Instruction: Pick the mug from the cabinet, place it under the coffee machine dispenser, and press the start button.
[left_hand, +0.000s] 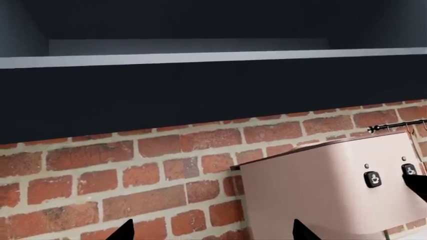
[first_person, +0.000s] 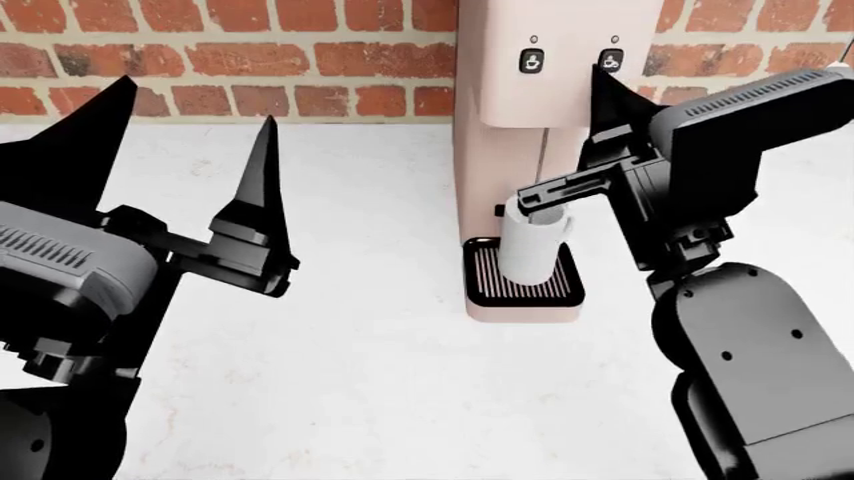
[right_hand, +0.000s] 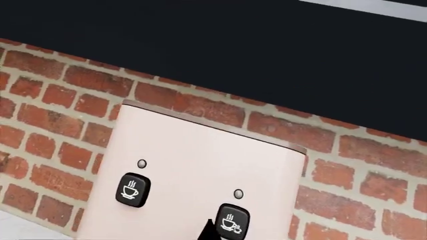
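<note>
The white mug (first_person: 534, 245) stands upright on the black grated drip tray (first_person: 571, 288) of the pinkish-beige coffee machine (first_person: 494, 150), under its overhanging head. My right gripper (first_person: 597, 82) is shut and empty, raised, with its tip just below the right black button (first_person: 610, 60). In the right wrist view the tip (right_hand: 210, 230) sits beside that button (right_hand: 233, 222); the left button (right_hand: 131, 190) is apart from it. My left gripper (first_person: 194, 105) is open and empty, left of the machine. The left wrist view shows its gripper (left_hand: 212, 232) facing the brick wall, with the machine (left_hand: 320, 195) to one side.
A red brick wall (first_person: 267, 50) backs the white counter (first_person: 360, 350). A dark wall cabinet (left_hand: 200, 95) with a pale shelf (left_hand: 200, 57) hangs above the machine. A thin black rail (left_hand: 400, 124) runs along the wall behind the machine.
</note>
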